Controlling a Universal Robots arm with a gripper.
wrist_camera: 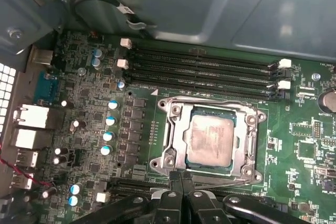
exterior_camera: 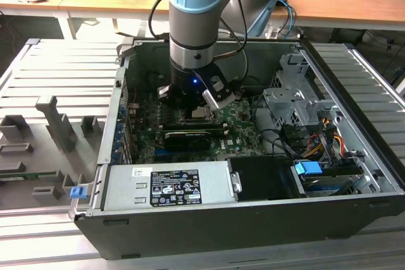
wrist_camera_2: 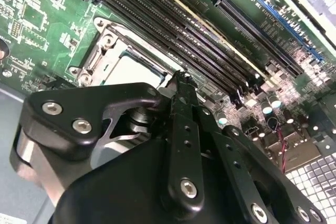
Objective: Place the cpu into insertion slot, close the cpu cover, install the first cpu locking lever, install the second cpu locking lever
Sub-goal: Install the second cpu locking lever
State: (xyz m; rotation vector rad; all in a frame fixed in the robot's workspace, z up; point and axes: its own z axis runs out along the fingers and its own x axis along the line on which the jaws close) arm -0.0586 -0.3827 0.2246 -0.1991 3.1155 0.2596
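Inside the open computer case (exterior_camera: 354, 156) in the exterior view, the arm reaches down and its claw (exterior_camera: 193, 102) hangs over the green motherboard (exterior_camera: 240, 128), right above the socket area.

From the first wrist view, the cpu (wrist_camera: 210, 139) lies flat in the insertion slot (wrist_camera: 195, 167), with the cpu cover (wrist_camera: 177, 140) closed down around it. The claw (wrist_camera: 181, 178) sits at 6 o'clock of the chip, its fingertips (wrist_camera: 174, 177) pressed together, holding nothing, touching the socket's edge.

From the second wrist view, the claw (wrist_camera_2: 181, 80) tip rests just beside the cpu (wrist_camera_2: 131, 71).
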